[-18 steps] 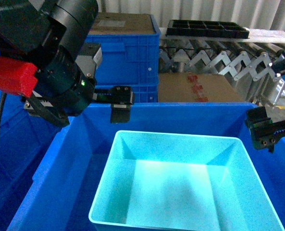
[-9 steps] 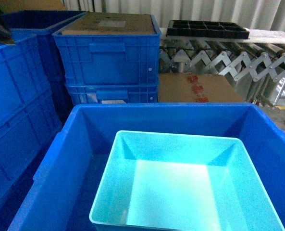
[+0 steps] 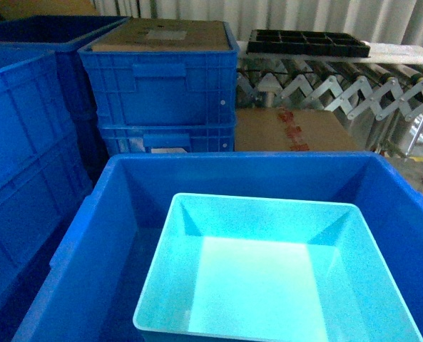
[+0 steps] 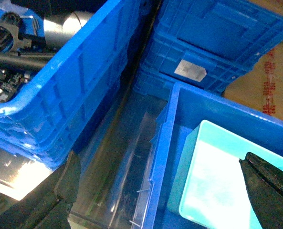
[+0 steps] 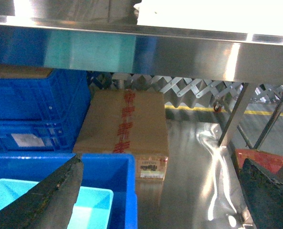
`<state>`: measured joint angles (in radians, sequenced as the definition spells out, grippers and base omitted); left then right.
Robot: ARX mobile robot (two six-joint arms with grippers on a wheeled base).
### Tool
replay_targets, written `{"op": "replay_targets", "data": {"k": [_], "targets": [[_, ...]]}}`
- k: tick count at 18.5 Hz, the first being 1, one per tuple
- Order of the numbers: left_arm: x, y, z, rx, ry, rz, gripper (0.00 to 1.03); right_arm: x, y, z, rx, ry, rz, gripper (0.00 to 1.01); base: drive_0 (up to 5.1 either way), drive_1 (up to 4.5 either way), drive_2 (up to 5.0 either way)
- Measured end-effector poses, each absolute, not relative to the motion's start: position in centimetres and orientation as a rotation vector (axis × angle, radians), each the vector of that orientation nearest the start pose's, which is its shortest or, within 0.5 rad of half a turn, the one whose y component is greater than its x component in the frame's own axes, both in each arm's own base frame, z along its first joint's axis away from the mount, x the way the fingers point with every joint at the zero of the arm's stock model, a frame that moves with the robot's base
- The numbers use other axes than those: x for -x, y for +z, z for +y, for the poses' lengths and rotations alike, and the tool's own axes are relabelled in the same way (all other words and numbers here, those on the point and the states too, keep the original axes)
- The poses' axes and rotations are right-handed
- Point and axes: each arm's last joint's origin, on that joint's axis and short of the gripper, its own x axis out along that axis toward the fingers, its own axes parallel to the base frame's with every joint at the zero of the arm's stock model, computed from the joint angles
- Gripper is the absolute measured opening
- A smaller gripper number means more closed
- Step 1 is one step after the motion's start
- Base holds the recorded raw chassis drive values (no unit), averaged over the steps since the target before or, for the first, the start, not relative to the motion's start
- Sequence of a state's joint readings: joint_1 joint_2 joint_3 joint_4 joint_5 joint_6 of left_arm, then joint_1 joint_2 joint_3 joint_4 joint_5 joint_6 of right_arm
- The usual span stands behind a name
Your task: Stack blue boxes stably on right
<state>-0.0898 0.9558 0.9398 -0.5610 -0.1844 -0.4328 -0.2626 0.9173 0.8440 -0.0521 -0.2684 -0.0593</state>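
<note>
A light turquoise open-top blue box (image 3: 268,285) sits upright inside a big dark blue crate (image 3: 232,162), toward its near right side. No gripper shows in the head view. In the left wrist view my left gripper (image 4: 159,160) is open, its fingers spread wide over the crate's left wall (image 4: 161,157), with the blue box (image 4: 217,186) under the right finger. The right wrist view shows my right gripper (image 5: 161,162) open and empty above the crate's right corner (image 5: 108,164). The blue box (image 5: 93,210) lies at its lower left.
Dark blue ribbed crates (image 3: 161,78) are stacked at the left and behind. A taped cardboard box (image 3: 289,128) stands behind the crate, below a roller conveyor (image 3: 339,85) carrying a black tray (image 3: 307,41). A steel shelf edge (image 5: 179,52) hangs overhead, and a shiny steel surface (image 5: 193,181) lies right of the crate.
Both arms, which stood at the crate's back left and right rims a second ago, have left the head view. The turquoise box has not moved.
</note>
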Motion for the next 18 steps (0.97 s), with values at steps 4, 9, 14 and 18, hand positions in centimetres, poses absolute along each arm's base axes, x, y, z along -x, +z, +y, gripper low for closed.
{"op": "replay_targets", "data": {"k": [4,9,14,18], "targets": [[-17.9,30.1,-0.5,0.217,0.005,0.147,0.75,-17.6,31.0,-3.0,0.029,0.006,-0.038,0.65,0.0,0.00,0.0],[-16.0,25.3,0.0,0.038,0.001,-0.008,0.34,-16.0,25.2,-1.7,0.014,0.007,0.009,0.23,0.0,0.00,0.0],[-14.1,21.7,0.0,0.017,-0.002,-0.007,0.02,-14.1,21.7,0.0,0.010,0.008,0.001,0.02,0.0,0.00,0.0],[-13.2,19.8,0.0,0.017,-0.003,0.011,0.02,-13.1,20.0,0.0,0.010,0.000,-0.001,0.02,0.0,0.00,0.0]]}}
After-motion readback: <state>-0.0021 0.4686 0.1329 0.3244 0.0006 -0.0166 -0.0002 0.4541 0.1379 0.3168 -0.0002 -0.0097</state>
